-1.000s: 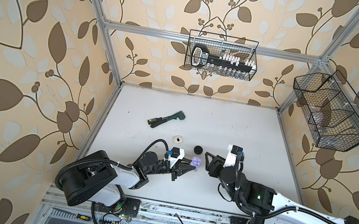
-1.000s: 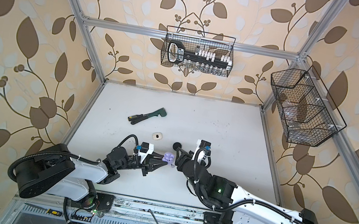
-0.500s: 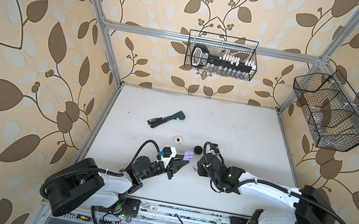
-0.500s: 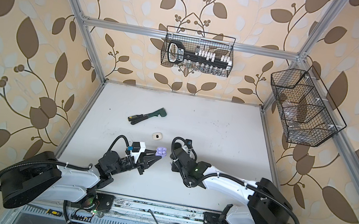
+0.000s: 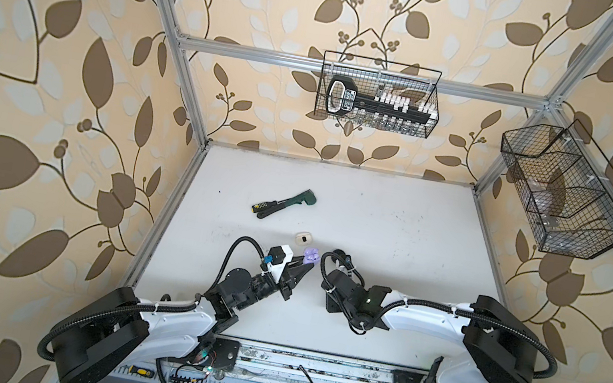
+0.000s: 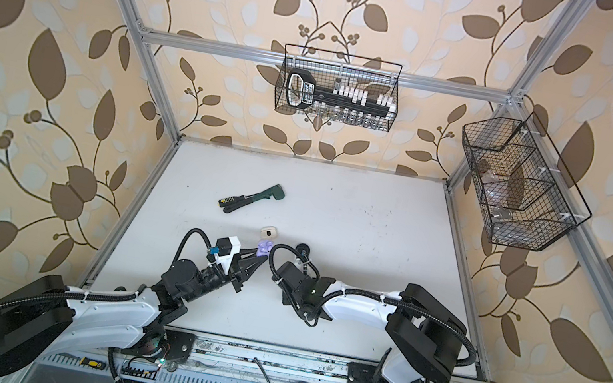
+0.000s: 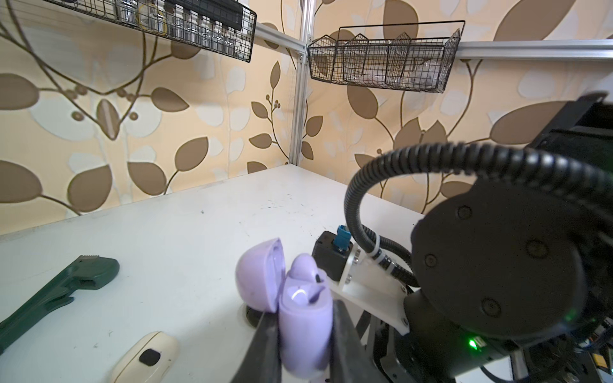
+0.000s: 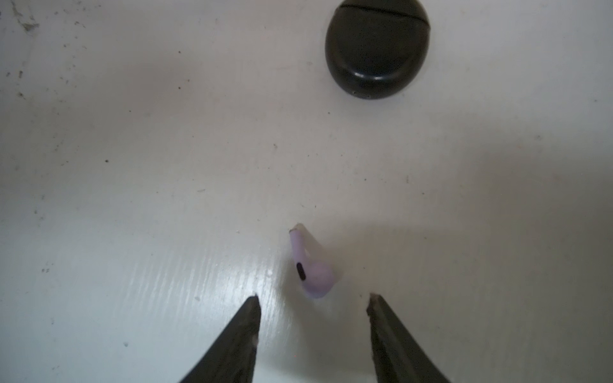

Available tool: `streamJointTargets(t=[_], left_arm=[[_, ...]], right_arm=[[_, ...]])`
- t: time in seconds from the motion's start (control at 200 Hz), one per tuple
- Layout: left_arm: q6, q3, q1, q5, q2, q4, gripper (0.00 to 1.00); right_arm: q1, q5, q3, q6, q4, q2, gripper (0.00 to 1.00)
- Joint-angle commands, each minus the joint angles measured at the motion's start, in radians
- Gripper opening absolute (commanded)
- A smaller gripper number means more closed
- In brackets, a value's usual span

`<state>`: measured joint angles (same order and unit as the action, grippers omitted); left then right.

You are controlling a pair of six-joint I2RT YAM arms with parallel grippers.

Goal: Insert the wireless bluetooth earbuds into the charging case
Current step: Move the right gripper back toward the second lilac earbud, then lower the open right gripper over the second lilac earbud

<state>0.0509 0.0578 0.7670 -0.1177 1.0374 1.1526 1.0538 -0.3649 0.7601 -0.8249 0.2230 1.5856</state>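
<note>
Left gripper (image 7: 305,335): clamped on lilac charging case (image 7: 305,318), lid open, seated earbud (image 7: 302,267) standing in it. Cream case (image 7: 146,356) and green wrench (image 7: 59,285) lie beyond on the table (image 7: 185,232). Right gripper (image 8: 313,296): jaws parted, empty. Loose lilac earbud (image 8: 313,275) lies just past its tips; closed black case (image 8: 376,49) farther ahead.

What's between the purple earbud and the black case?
Nothing. The right wrist view shows only bare table between the purple earbud and the black case.
</note>
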Motion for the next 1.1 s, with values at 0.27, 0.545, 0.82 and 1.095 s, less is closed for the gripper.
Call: streamJointTargets(t=[0.27, 0.545, 0.82, 1.095], left_arm=[[-0.02, -0.006, 0.009, 0.045, -0.019, 0.01, 0.0], [-0.02, -0.004, 0.009, 0.043, -0.023, 0.01, 0.0], [-0.022, -0.004, 0.009, 0.04, -0.024, 0.012, 0.0], [-0.025, -0.005, 0.009, 0.04, -0.021, 0.01, 0.0]], right_arm=[[0.01, -0.034, 0.014, 0.004, 0.038, 0.068, 0.52], [0.002, -0.088, -0.001, -0.007, 0.082, 0.041, 0.46], [-0.045, -0.091, -0.033, 0.009, 0.07, 0.028, 0.42], [-0.075, -0.079, -0.025, 0.024, 0.055, 0.029, 0.41]])
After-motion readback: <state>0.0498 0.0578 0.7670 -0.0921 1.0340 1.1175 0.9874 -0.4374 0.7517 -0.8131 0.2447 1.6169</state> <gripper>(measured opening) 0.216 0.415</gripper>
